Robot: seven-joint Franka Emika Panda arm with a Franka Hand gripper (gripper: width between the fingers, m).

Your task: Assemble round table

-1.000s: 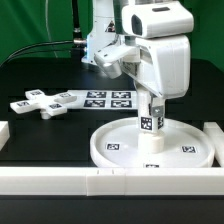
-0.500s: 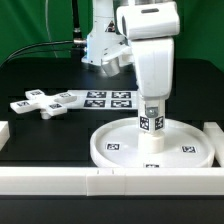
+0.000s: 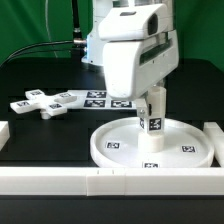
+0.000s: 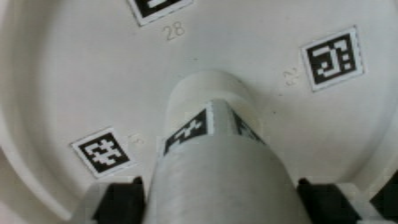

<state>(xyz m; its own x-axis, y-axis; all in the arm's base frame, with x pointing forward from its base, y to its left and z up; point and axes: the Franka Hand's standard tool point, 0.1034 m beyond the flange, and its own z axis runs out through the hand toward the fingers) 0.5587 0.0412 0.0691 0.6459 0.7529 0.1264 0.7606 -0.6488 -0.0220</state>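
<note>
The large rimmed round disc (image 3: pixel 104 150) lies flat on the black table towards the exterior view's right. The short cylindrical post (image 3: pixel 152 122) stands upright at its centre. My gripper (image 3: pixel 152 100) comes down from above and is shut on the post's upper part. In the wrist view the post (image 4: pixel 214 140) fills the middle, with a dark finger pad (image 4: pixel 121 200) pressed against each side. The gripper (image 4: pixel 217 206) looks down on the disc's tagged surface (image 4: pixel 89 80). The cross-shaped four-armed piece (image 3: pixel 40 102) lies loose on the table at the exterior view's left.
The marker board (image 3: pixel 100 98) lies flat behind the disc, beside the cross piece. Long white border rails run along the front (image 3: pixel 110 182), the right (image 3: pixel 214 135) and the left edge (image 3: pixel 3 130). The arm's body hides the space behind the disc.
My hand has turned about the post's upright axis, so the wrist housing now faces differently. The post has stayed upright at the disc's centre.
</note>
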